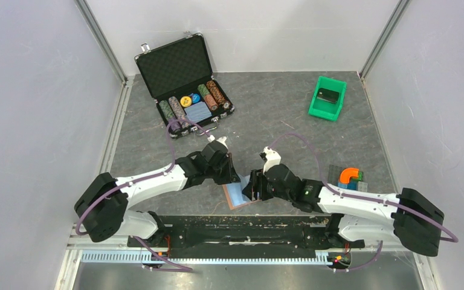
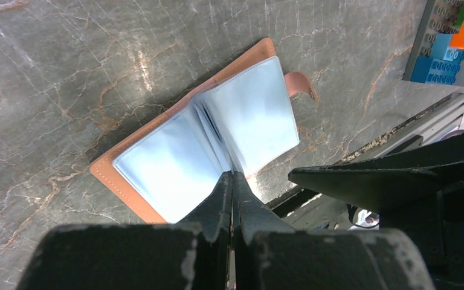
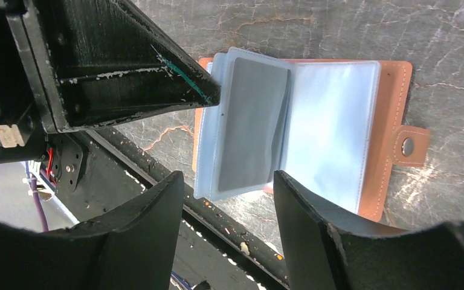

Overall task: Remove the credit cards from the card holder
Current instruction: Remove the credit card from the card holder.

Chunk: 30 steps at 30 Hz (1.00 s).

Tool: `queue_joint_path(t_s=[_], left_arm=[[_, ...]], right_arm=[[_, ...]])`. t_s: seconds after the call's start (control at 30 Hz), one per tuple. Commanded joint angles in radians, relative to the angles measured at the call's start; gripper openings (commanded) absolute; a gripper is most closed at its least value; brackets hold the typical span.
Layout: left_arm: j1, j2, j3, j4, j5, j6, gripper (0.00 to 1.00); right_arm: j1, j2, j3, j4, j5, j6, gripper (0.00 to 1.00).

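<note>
Credit cards [image 3: 252, 121] are sitting inside the card holder [image 1: 240, 194], and we are seeing only 1 of them, a dark grey rectangle behind a clear sleeve. The holder is lying open and flat at the near edge of the table [image 1: 314, 133], between the 2 arms, brown cover down and light blue sleeves [image 3: 332, 121] fanning upward. We are judging that the extraction step is already under way, with dark cards out in the green basket. The left gripper [image 2: 232, 181] is pressing shut, its tips touching the sleeve edges near the spine; we cannot tell whether a sleeve is caught between them. The right gripper [image 3: 228, 181] is standing partly open, empty, its jaws flanking the near end of the card's sleeve. Next we are needing those jaws to close on the card's edge alone, not on the plastic.
</note>
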Motion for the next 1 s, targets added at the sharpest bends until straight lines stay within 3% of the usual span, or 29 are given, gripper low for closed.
queue_joint_path(t_s=[0.0,0.5,0.97], left_arm=[[0.026,-0.028,-0.013,0.068,0.048,0.022,0.02],[0.036,-0.020,-0.030,0.090,0.082,0.031,0.02],[0.036,-0.018,-0.040,0.073,0.063,0.037,0.02]], right_arm=[[0.007,0.043,0.055,0.047,-0.006,-0.027,0.58],[0.009,0.089,0.069,0.030,0.038,-0.054,0.39],[0.012,0.097,0.076,-0.033,0.103,-0.085,0.35]])
